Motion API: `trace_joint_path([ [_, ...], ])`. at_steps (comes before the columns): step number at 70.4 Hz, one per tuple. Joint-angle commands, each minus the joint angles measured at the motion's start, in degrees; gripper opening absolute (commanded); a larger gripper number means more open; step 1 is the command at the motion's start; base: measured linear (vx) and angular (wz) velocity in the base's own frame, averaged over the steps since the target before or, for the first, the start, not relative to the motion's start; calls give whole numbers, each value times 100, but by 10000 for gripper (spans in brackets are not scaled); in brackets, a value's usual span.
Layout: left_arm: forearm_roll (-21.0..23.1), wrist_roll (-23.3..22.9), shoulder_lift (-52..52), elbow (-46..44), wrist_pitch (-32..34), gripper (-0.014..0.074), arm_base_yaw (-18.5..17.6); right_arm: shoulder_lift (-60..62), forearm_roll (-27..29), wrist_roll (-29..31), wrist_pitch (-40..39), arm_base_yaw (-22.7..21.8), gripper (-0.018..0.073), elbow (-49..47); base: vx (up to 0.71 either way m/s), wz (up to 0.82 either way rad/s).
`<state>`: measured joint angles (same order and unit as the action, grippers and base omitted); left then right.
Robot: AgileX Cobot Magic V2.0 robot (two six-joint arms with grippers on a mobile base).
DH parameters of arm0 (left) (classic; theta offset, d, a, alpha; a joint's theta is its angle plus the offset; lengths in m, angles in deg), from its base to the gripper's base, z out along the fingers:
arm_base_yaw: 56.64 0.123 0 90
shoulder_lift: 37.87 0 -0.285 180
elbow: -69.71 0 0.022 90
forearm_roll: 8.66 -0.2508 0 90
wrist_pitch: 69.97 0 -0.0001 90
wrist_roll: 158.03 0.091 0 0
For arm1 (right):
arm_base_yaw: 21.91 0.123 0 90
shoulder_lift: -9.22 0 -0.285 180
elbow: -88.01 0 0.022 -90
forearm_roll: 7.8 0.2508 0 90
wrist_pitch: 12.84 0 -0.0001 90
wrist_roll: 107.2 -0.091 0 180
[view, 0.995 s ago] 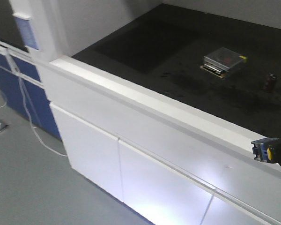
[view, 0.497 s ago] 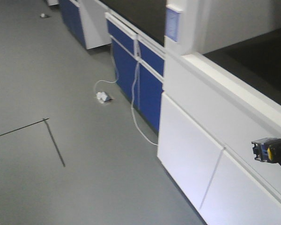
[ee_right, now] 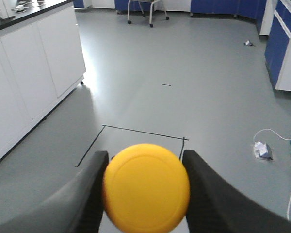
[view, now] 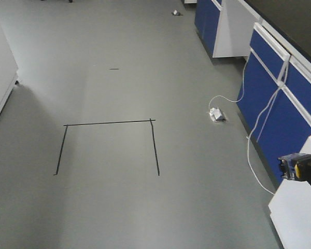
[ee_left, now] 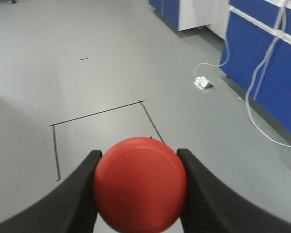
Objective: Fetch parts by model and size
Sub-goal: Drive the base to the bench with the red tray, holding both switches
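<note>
My left gripper point(ee_left: 138, 162) is clamped tight on the red-capped switch point(ee_left: 140, 189), right gripper point(ee_right: 144, 160) on the yellow-capped switch point(ee_right: 146, 191), both over the floor point(ee_left: 111, 73). Risk: smooth round caps could slip on any jolt and drop.

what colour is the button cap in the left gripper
Red cap; left wrist view shows it best.

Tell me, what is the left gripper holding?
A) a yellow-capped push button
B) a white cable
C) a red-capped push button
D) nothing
C: the left wrist view shows the left gripper shut on the red-capped push button, a finger against each side of its cap.
</note>
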<state>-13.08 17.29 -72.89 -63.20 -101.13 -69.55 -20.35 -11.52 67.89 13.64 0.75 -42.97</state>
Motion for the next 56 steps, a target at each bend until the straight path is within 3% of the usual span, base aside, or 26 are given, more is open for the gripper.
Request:
trace_joint_path([
  [1,24,-28,-37,-166,429,-6,-19,-28,-57,29,-462,-17,-10,-173,12,47],
  [22,24,-28,-37,-166,429,-6,-19,-28,-57,29,-462,-17,-10,-173,17,25],
  [56,24,-28,-37,-166,429,-6,-19,-28,-57,29,-462,-17,-10,-173,38,-4],
])
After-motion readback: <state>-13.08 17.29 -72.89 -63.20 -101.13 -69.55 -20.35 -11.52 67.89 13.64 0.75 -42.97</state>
